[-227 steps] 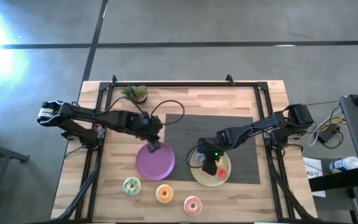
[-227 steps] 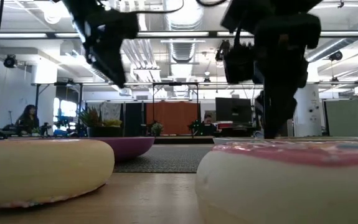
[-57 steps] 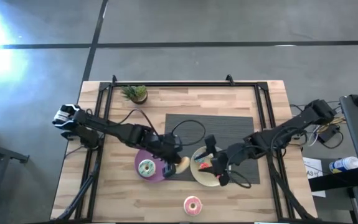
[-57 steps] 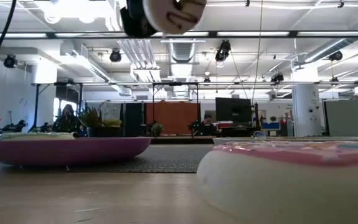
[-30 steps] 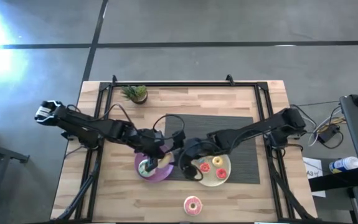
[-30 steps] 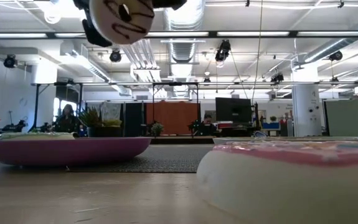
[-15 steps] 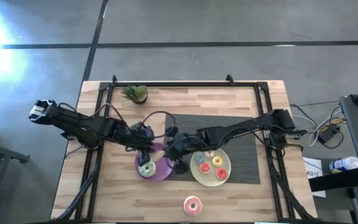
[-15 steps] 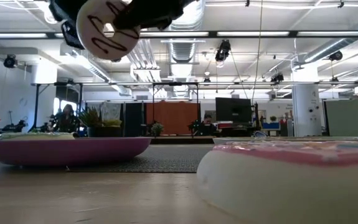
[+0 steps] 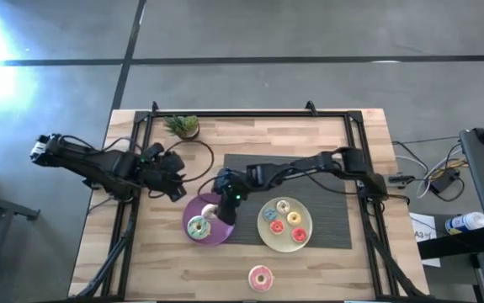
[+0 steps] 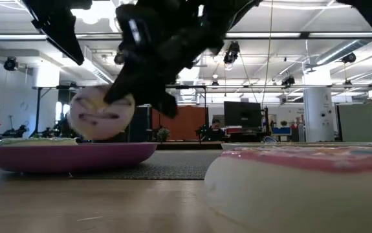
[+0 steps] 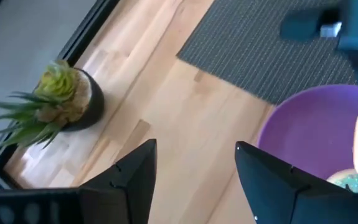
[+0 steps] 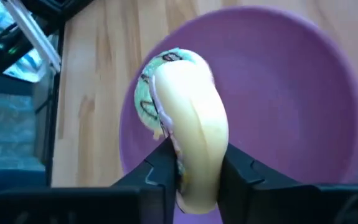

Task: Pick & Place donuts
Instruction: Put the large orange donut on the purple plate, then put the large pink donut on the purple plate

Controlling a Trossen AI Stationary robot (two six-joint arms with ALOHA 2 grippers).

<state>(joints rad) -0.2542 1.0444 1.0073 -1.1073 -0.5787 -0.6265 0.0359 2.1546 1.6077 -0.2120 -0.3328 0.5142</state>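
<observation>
My right gripper (image 9: pixel 218 209) is shut on a larger donut (image 12: pixel 188 137) that shows its pale underside, just above the purple plate (image 9: pixel 225 231). A green donut (image 9: pixel 197 226) lies flat on that plate. My left gripper (image 9: pixel 176 187) stands open and holds nothing, left of the plate; in its wrist view the fingers (image 11: pixel 135 180) stand wide apart. The yellow plate (image 9: pixel 309 240) holds several small donuts (image 9: pixel 285 220). A pink donut (image 9: pixel 260 276) lies flat on the wood near the front edge. My right gripper pinches the donut's ring (image 12: pixel 197 174) between its two fingers, one finger on each flat face. The fingers slant down from the table's right side. The donut stands on edge, lifted clear just above the purple plate, on the far side of the green donut (image 12: pixel 147 93).
A small potted plant (image 9: pixel 182 126) stands at the far left of the table. A dark ribbed mat (image 9: pixel 326 181) lies under part of both plates. Black frame rails (image 9: pixel 140 143) run along the table's left, right and far sides. Bare wood lies along the front edge.
My left gripper has opened, let go of the donut and drawn back toward the table's left edge. My right gripper has moved left and a little up, from low over the yellow plate to just above the purple plate, and shut on the donut there.
</observation>
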